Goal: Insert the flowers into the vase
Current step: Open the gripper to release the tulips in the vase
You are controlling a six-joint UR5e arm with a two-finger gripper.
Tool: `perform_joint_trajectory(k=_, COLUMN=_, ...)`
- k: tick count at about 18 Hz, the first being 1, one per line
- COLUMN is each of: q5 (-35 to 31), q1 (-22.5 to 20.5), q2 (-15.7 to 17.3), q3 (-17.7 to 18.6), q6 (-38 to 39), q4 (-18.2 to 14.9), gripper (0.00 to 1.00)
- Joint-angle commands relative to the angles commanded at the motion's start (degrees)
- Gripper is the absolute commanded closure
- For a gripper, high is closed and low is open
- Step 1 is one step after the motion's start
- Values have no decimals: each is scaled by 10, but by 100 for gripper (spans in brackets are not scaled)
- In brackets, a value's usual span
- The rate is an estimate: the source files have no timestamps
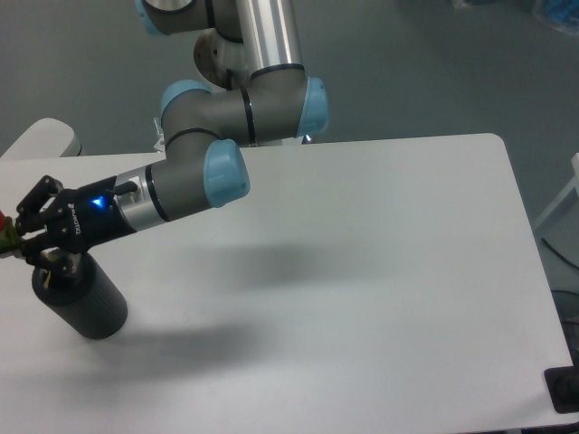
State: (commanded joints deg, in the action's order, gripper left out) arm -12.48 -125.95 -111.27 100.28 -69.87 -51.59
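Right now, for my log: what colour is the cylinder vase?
Dark grey, matt cylinder vase, fixed camera view.

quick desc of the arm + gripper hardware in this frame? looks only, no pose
The arm has a silver-grey metal tube, dark grey joint housings and light blue end caps. A silver wrist ring meets a black section lit by a small blue light, with faint white lettering. The gripper is black, with linkage fingers. No loose cables visible on the arm.

We see only a scrap of the flowers [5, 233] at the left edge; the gripper [36, 237] hides the vase [83, 303] mouth.
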Motion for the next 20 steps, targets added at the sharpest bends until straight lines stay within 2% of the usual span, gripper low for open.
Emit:
perform_joint_trajectory(k=8, q5=-15, q1=-1, q2=-17, q3=1, q6=-1, q4=11, gripper=69)
perform_joint_trajectory(k=13, q5=-47, q1=-7, q2=-25, q3=9, q6=-17, q4=11, gripper=65)
perform_joint_trajectory(k=14, q5=-47, q1=-11, q2=-24, q3=12, q6=-19, q4=11, gripper=59)
perform_joint_trajectory(k=18, q5=-47, q1=-20, q2=-22, q3=19, q6=-19, q4=11, gripper=21)
perform_joint_trajectory(k=20, q5=-47, q1=-27, q2=-20, q3=24, q6=-18, q4=11, gripper=8)
